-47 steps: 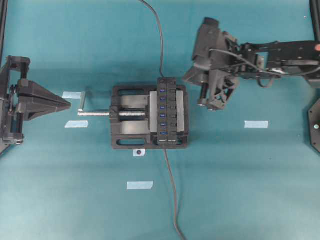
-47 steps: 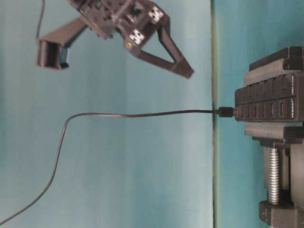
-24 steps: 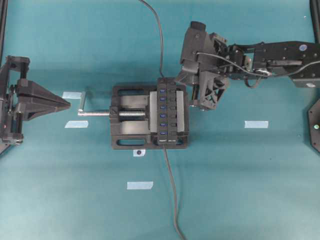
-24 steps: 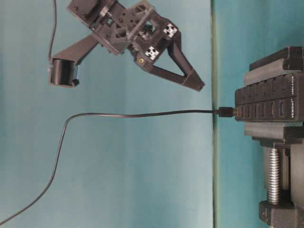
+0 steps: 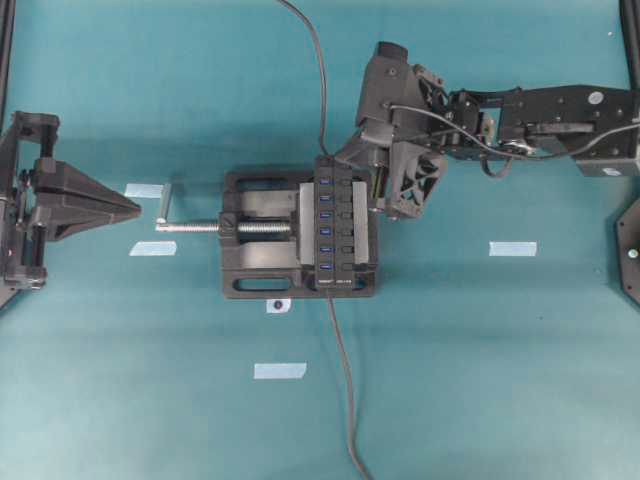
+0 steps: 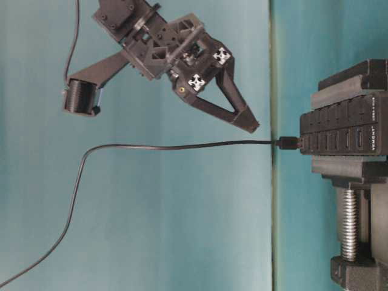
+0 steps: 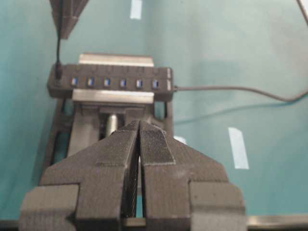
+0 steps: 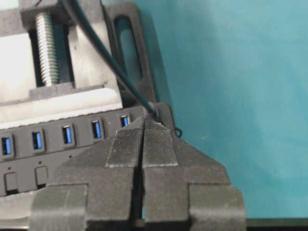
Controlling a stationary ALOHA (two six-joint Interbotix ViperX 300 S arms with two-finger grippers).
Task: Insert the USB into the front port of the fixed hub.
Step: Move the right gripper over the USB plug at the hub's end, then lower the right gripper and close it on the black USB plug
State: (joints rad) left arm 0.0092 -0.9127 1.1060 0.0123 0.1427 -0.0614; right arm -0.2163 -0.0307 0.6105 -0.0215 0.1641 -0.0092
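The fixed hub (image 5: pixel 340 225) is a narrow black bar with a row of blue ports, clamped in a vise. The USB (image 6: pixel 286 143), a small black plug on a thin dark cable (image 6: pixel 182 145), sits against the hub's far end. My right gripper (image 5: pixel 343 160) is shut with nothing between its fingers. Its tips (image 6: pixel 251 125) hover just above and beside the plug. In the right wrist view the cable (image 8: pixel 120 77) runs down to the hub (image 8: pixel 48 139) right in front of the gripper (image 8: pixel 144 119), and the plug is hidden. My left gripper (image 5: pixel 135 208) is shut and empty, far to the left.
The black vise (image 5: pixel 255 270) has a silver screw handle (image 5: pixel 190 227) pointing left. A second cable (image 5: pixel 343 380) leaves the hub's near end toward the table front. Pale tape strips (image 5: pixel 513 248) (image 5: pixel 280 370) (image 5: pixel 143 190) lie on the teal mat.
My right gripper has moved left and down, from beside the vise to the hub's far end by the plug. The left arm, hub and cable have stayed put.
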